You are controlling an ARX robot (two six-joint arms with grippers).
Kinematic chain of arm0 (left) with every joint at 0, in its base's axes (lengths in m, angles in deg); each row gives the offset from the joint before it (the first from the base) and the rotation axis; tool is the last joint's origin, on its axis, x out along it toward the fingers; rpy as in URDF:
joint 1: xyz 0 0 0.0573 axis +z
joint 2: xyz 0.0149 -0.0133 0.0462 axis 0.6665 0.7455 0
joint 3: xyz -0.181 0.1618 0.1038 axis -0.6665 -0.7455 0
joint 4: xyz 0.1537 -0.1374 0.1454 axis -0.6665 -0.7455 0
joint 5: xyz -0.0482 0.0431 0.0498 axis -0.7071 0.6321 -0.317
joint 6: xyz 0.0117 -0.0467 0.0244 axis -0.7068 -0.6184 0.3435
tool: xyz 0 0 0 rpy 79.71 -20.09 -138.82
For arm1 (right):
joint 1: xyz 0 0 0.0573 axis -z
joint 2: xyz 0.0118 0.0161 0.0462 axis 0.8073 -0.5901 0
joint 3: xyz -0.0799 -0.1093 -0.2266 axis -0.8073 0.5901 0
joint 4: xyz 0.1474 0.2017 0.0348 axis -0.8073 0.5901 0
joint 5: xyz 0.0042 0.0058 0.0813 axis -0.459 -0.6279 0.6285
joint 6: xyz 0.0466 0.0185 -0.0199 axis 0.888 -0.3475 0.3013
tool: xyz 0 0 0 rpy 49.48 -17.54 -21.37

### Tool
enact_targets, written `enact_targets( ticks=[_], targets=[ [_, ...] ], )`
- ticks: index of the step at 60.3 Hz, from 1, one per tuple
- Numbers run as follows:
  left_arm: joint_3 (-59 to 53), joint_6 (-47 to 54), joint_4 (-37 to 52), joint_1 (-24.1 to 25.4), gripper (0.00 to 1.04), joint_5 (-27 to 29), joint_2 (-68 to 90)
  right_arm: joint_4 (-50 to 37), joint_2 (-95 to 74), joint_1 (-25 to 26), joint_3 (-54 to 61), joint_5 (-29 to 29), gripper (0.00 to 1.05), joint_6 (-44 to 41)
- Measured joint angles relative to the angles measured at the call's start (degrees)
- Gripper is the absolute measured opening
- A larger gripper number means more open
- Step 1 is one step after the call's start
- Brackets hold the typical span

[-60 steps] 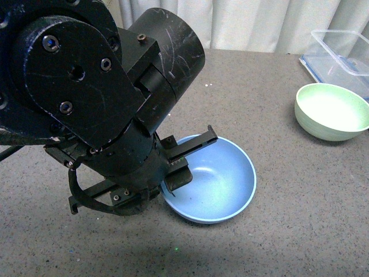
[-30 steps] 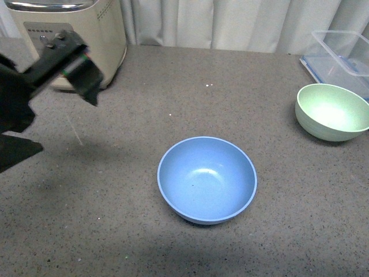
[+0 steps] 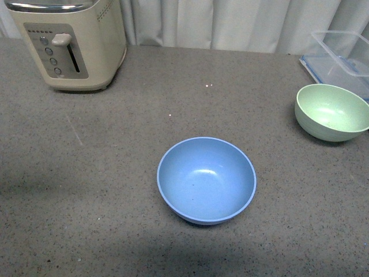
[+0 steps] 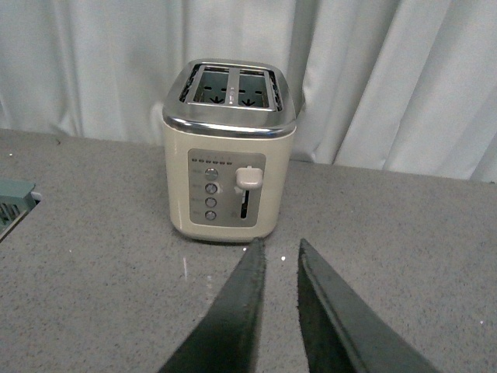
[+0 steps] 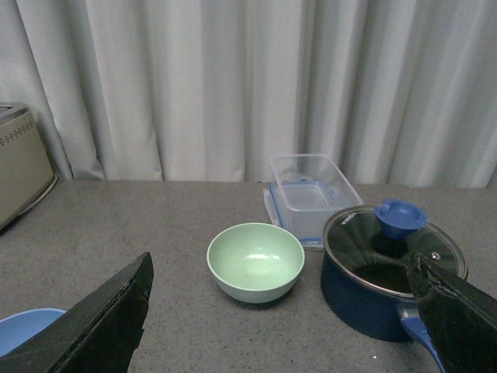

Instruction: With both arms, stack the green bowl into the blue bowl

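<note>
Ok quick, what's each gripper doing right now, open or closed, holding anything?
Left gripper: nearly shut, narrow gap, holding nothing.
Right gripper: wide open, empty.

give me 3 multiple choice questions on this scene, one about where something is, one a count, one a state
1. In the front view, where is the green bowl relative to the blue bowl?
A. inside it
B. to its right and further back
C. to its left, by the toaster

2. How many bowls show in the front view?
A. one
B. two
C. three

3. How does the right gripper stand in its wrist view?
A. open, holding nothing
B. shut on the green bowl
C. shut on the pot lid

Answers:
1. B: the green bowl sits apart near the clear container, the blue bowl nearer the middle.
2. B: one green and one blue.
3. A: its fingers are spread wide at the picture's two sides, with the green bowl standing free beyond them.
</note>
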Motion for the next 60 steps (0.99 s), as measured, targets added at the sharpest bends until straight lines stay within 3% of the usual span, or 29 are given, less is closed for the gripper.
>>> enact_targets(
  ticks=[5, 11, 15, 21, 60],
  targets=[
    [-1.6, 0.4, -1.6, 0.6, 0.04, -0.6, -3.3, 0.0, -0.1, 0.0, 0.0, 0.0, 0.96, 0.0],
    [-3.6, 0.8, -4.6, 1.5, 0.04, -1.5, -8.5, 0.0, 0.0, 0.0, 0.0, 0.0, 0.96, 0.0],
    [-4.9, 1.0, -7.2, 4.3, 0.04, -5.4, -12.3, 0.0, 0.0, 0.0, 0.0, 0.0, 0.96, 0.0],
    [-6.2, 1.2, -10.7, 5.7, 0.04, -5.4, -17.1, 0.0, 0.0, 0.0, 0.0, 0.0, 0.96, 0.0],
    [-8.4, 1.4, -33.7, 5.8, 0.04, -5.6, -44.0, 0.0, 0.0, 0.0, 0.0, 0.0, 0.96, 0.0]
  ],
)
